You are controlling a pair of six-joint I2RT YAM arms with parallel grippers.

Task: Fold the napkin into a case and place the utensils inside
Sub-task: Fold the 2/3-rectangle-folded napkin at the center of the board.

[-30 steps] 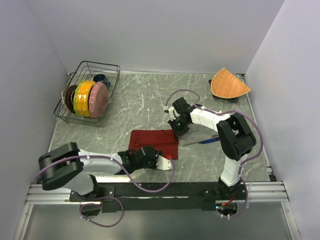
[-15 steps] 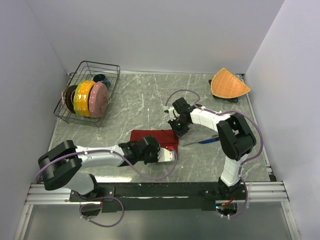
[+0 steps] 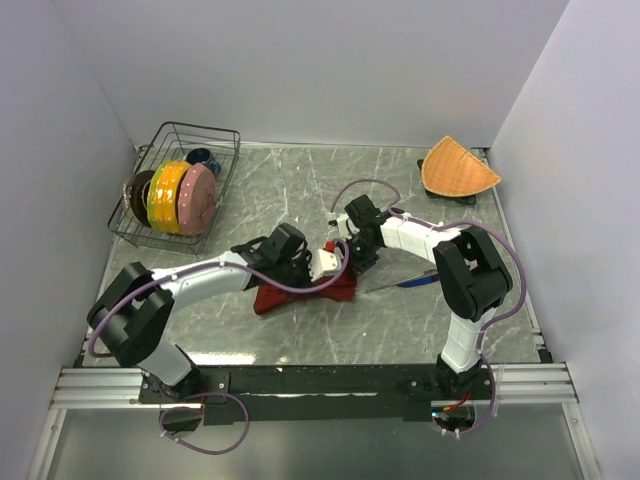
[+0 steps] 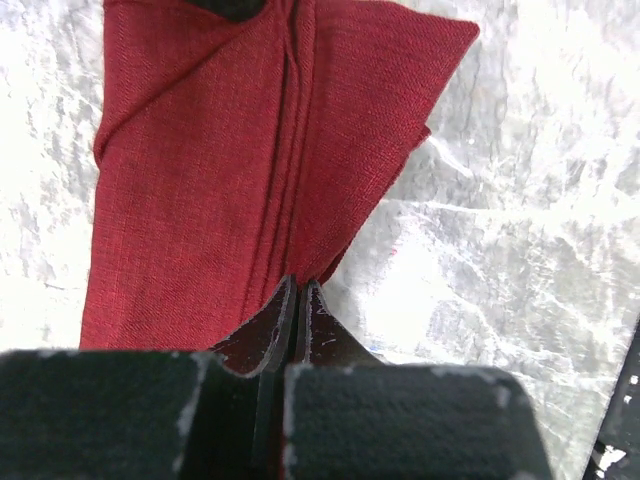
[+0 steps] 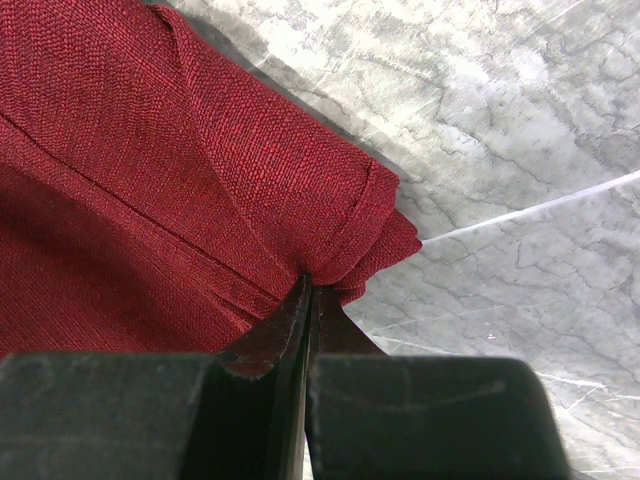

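The dark red napkin (image 3: 296,292) lies crumpled mid-table, its near part lifted and folded toward the far side. My left gripper (image 3: 326,263) is shut on the napkin's edge; in the left wrist view the cloth (image 4: 220,170) hangs away from the closed gripper (image 4: 300,287). My right gripper (image 3: 358,260) is shut on the napkin's far right corner, seen as bunched cloth (image 5: 150,170) at the gripper (image 5: 311,288). The blue-purple knife (image 3: 412,281) lies on the table just right of the napkin, with a silver length (image 3: 382,288) at its left end. I cannot make out the fork as a separate thing.
A wire dish rack (image 3: 222,140) with coloured plates (image 3: 180,197) stands at the back left. An orange woven fan-shaped mat (image 3: 458,167) stands at the back right. White walls close in the marble table (image 3: 250,190) on three sides.
My left gripper has moved from the napkin's near edge up and toward the far side, carrying that edge over the cloth toward my right gripper. The right gripper has held still.
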